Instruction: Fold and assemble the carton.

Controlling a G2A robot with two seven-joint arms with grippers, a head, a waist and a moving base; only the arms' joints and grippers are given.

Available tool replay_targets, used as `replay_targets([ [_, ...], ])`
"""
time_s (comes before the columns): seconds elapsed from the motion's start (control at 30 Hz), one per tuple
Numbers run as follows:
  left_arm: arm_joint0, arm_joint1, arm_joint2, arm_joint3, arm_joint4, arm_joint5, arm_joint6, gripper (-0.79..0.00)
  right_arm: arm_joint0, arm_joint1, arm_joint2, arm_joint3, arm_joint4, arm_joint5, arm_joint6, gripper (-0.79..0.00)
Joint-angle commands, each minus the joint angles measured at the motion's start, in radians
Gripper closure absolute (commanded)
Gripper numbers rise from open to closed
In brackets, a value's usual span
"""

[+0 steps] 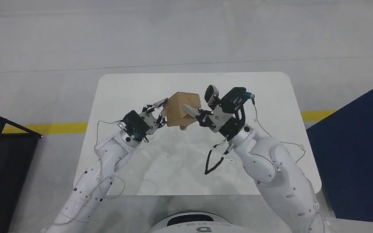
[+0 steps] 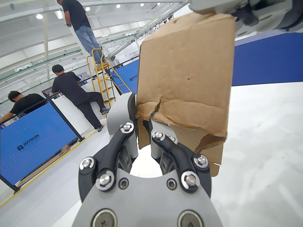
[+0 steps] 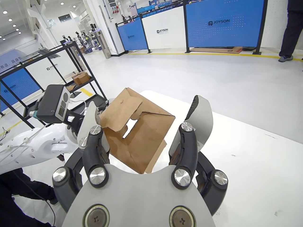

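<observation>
The left tool is closed tight on a crumpled, torn flap edge at the left side of the carton, over the middle of the bench. The carton, brown and opened into a box shape, is held between the two tools and is tilted rather than square to the bench. At its right, the right tool is spread wide with nothing gripped. One of its fingertips is laid against the carton's upper right edge, and the other is kept apart from the cardboard.

The step in hand is judged to be the closing of one end. In the right wrist view, a flap with a cut notch is seen half folded over the end facing the right tool, and it is not tucked in. The task is taken to be about midway. For the next move, that loose flap would need to be pushed inward by the right tool while the body is steadied by the left. A gentle push is called for, since the pinched edge is creased and torn and could rip further.

The carton's lowest corner is lifted off the bench. The underside is hidden, so its flaps cannot be judged.
</observation>
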Motion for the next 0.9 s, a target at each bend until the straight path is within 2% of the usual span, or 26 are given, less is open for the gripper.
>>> replay_targets([
  [0.0, 0.004, 0.0, -0.002, -0.002, 0.001, 0.0, 0.007, 0.0, -0.002, 0.0, 0.005, -0.002, -0.003, 0.008, -0.003, -0.677],
  [0.2, 0.012, 0.0, 0.001, -0.004, 0.004, -0.002, 0.02, 0.0, -0.019, 0.0, 0.034, -0.009, 0.011, 0.032, -0.015, -0.69],
  [0.57, 0.019, -0.002, 0.006, -0.007, -0.002, -0.003, 0.036, 0.0, -0.065, 0.005, 0.089, -0.036, 0.074, 0.017, -0.013, -0.702],
  [0.73, 0.026, -0.003, 0.008, -0.009, -0.002, 0.0, 0.038, 0.0, -0.086, 0.013, 0.113, -0.052, -0.013, 0.013, 0.053, -0.782],
  [0.87, 0.03, -0.004, 0.009, -0.013, -0.001, 0.002, 0.039, 0.0, -0.101, 0.015, 0.115, -0.068, -0.012, 0.008, 0.066, -0.785],
])
